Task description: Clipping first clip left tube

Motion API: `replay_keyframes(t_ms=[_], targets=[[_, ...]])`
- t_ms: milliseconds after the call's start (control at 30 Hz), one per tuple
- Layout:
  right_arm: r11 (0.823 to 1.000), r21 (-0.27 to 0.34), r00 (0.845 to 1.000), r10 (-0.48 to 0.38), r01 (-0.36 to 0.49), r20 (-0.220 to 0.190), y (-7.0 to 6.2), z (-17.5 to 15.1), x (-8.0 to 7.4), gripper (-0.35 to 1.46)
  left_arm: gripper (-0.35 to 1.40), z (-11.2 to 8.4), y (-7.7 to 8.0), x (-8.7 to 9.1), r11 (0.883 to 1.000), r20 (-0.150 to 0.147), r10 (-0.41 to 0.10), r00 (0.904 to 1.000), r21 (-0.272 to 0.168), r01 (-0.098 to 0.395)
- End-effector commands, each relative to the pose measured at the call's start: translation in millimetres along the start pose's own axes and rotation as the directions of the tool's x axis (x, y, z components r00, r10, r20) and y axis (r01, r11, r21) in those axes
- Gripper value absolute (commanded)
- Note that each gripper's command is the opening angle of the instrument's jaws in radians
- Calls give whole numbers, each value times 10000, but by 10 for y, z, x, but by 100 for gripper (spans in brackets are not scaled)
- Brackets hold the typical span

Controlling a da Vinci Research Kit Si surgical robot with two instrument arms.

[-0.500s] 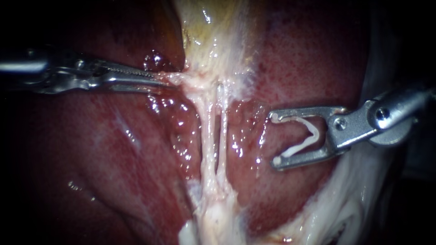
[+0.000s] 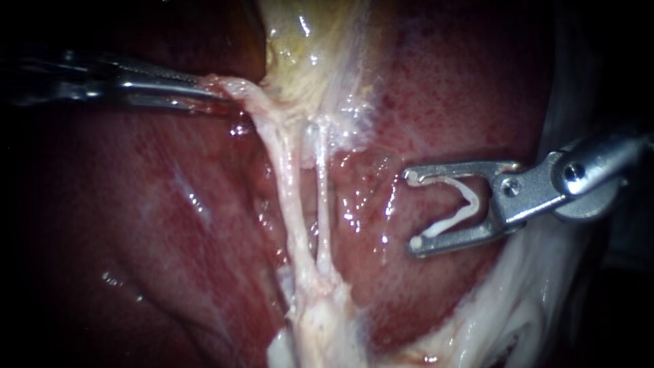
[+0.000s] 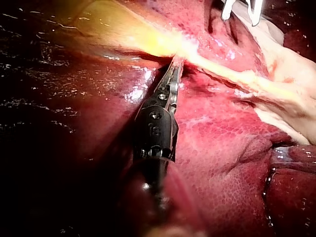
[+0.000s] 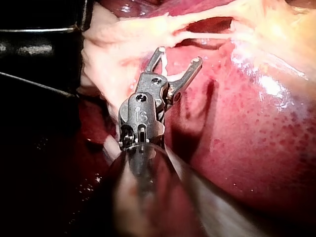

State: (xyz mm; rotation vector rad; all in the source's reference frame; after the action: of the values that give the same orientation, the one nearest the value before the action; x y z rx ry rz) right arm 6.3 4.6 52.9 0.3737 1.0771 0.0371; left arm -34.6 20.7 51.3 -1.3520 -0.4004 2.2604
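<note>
Endoscope view, left tube leaning upper-left, clip opening leftward

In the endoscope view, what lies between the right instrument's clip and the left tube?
The right tube, beside the left tube, then bare liver up to the clip in the right instrument; the endoscope view shows it.

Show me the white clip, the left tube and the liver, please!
clip [image 2: 449, 219]: endoscope view, on its lower leg.
left tube [image 2: 287, 184]: endoscope view, on its middle stretch.
liver [image 2: 170, 225]: endoscope view, on the bare red surface left of the tubes.
</note>
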Motion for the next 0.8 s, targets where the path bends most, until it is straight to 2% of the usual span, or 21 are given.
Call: replay_keyframes(t_ms=[33, 167, 367, 633, 800], targets=[[10000, -3, 10000, 2, -2, -5, 0, 0, 0, 50, -35, -3, -1, 3, 10000, -113, 13, 9999, 99, -12], [9999, -1, 9999, 118, -118, -9, -1, 1, 1, 50, -35, -12, -1, 9, 9999, -193, 81, 9998, 142, -79], [9979, 145, 9977, 640, -637, -217, -4, 10, 10, 49, -35, -10, 0, 6, 9998, -191, 95, 9998, 167, -91], [9866, 455, 9856, 1592, -1567, -577, -16, 53, 21, 49, -35, -4, -2, 3, 9998, -190, 112, 9998, 191, -108], [9744, 621, 9720, 2207, -2160, -813, -16, 84, 21, 49, -35, -1, -2, 1, 9997, -189, 125, 9997, 217, -121]])
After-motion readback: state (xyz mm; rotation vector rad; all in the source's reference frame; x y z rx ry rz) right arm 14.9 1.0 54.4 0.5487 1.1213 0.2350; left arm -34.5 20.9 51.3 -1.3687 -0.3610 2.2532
